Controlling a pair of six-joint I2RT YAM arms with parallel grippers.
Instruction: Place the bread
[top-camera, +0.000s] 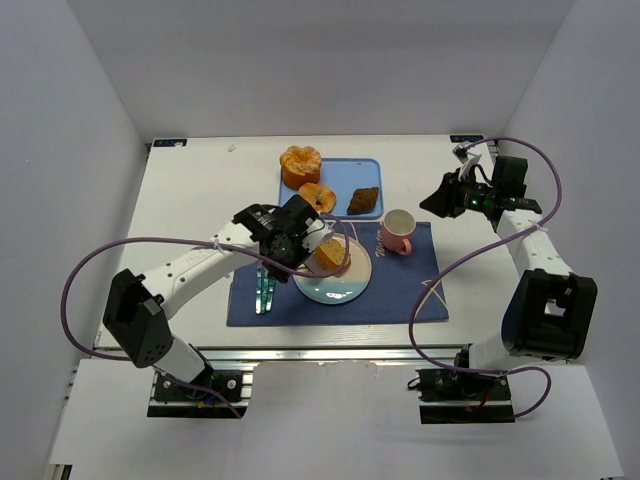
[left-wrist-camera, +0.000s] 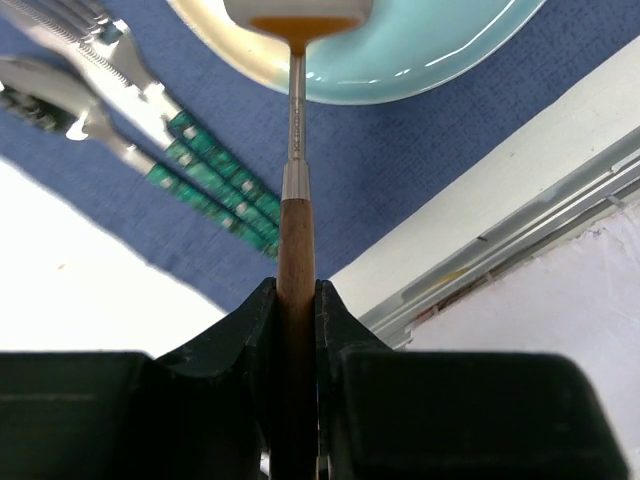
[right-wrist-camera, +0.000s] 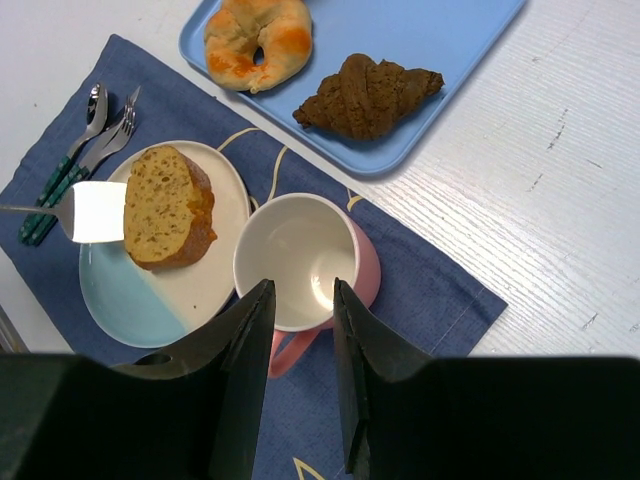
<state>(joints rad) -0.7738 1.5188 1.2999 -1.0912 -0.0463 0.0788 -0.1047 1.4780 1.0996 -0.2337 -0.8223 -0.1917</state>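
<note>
The bread (right-wrist-camera: 165, 205), a golden-tan speckled slice with a brown crust, lies on the white and light-blue plate (right-wrist-camera: 130, 300) on the blue placemat. It also shows in the top view (top-camera: 330, 254). My left gripper (top-camera: 290, 240) is shut on the wooden handle of a spatula (left-wrist-camera: 296, 250). The spatula's white blade (right-wrist-camera: 98, 212) sits over the plate, against the bread's left edge. In the left wrist view an orange reflection shows on the blade. My right gripper (right-wrist-camera: 303, 290) is open and empty, held high above the pink mug (right-wrist-camera: 290, 240).
A blue tray (top-camera: 350, 175) at the back holds a glazed donut (top-camera: 317, 197) and a dark brown pastry (top-camera: 364, 200); an orange round pastry (top-camera: 300, 165) sits at its left corner. A green-handled fork and spoon (top-camera: 265, 290) lie left of the plate on the placemat (top-camera: 400, 290).
</note>
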